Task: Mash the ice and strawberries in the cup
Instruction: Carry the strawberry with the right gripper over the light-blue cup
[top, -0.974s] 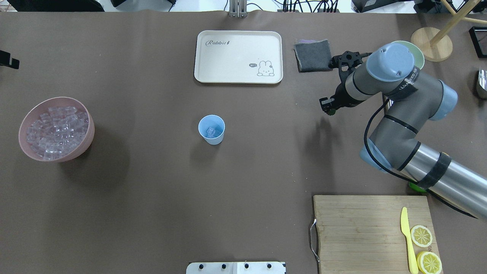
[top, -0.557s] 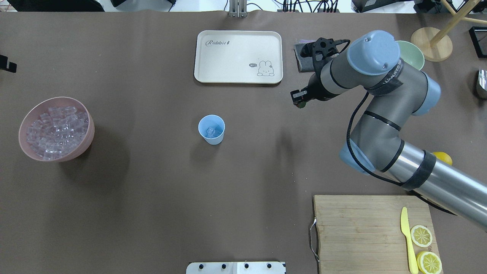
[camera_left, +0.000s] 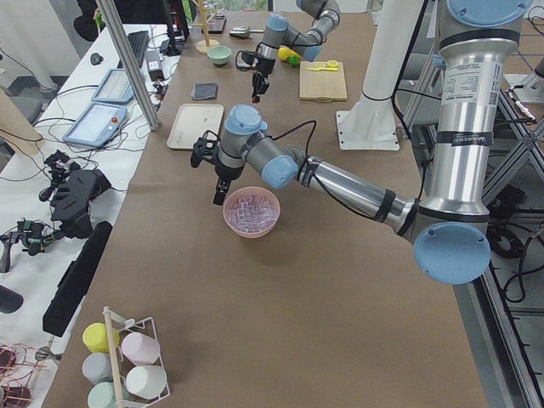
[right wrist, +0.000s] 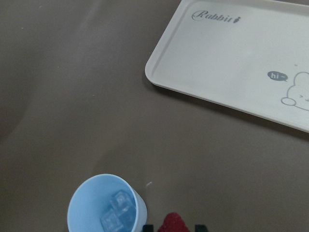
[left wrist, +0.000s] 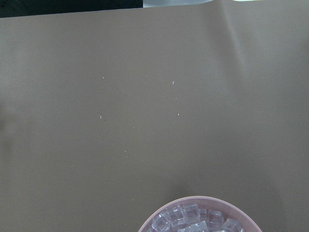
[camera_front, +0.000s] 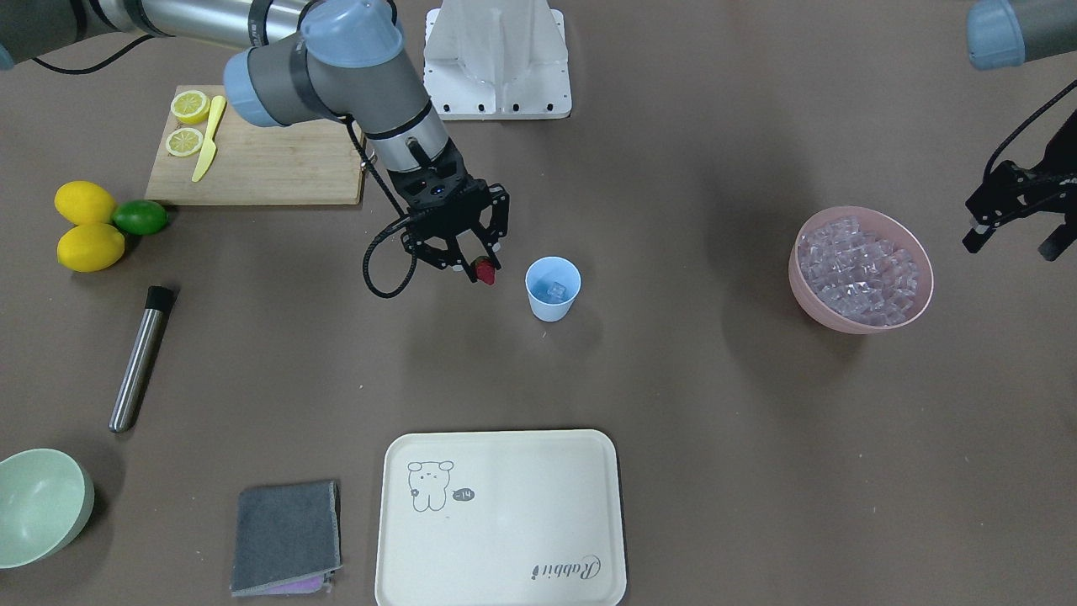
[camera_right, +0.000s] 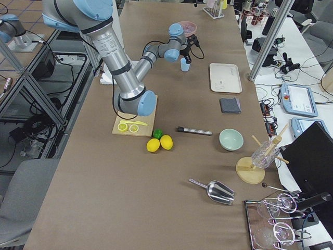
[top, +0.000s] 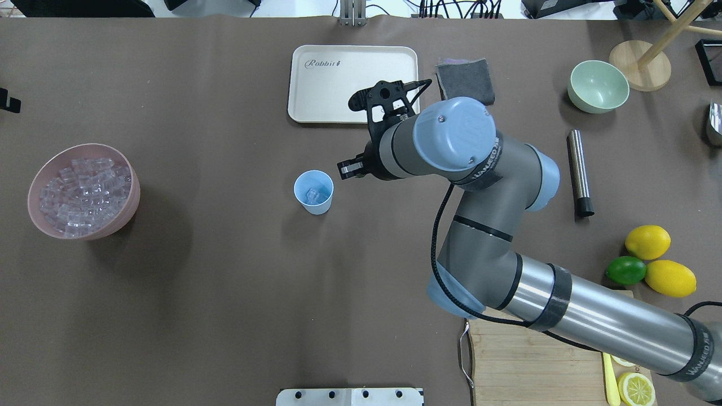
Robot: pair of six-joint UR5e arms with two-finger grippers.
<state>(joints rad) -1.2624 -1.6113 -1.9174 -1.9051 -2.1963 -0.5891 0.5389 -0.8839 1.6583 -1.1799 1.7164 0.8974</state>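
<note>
One second brought the right claw, clamping a small red strawberry, beside the light blue plastic cup; dropping seemed next.

The cup stands mid-table with ice in it. Just right of it hangs the right gripper, above the table, a strawberry between its fingers. Far of the cup lies a tray; right of the tray is a cloth, and further right a bowl. Near of that bowl lies a rod, and nearer still two lemons are clustered with a lime. The board lies at near right, with a knife and two halves at its right end. Far left stands the ice bowl, with more ice in it; the left gripper hangs left of it.
</note>
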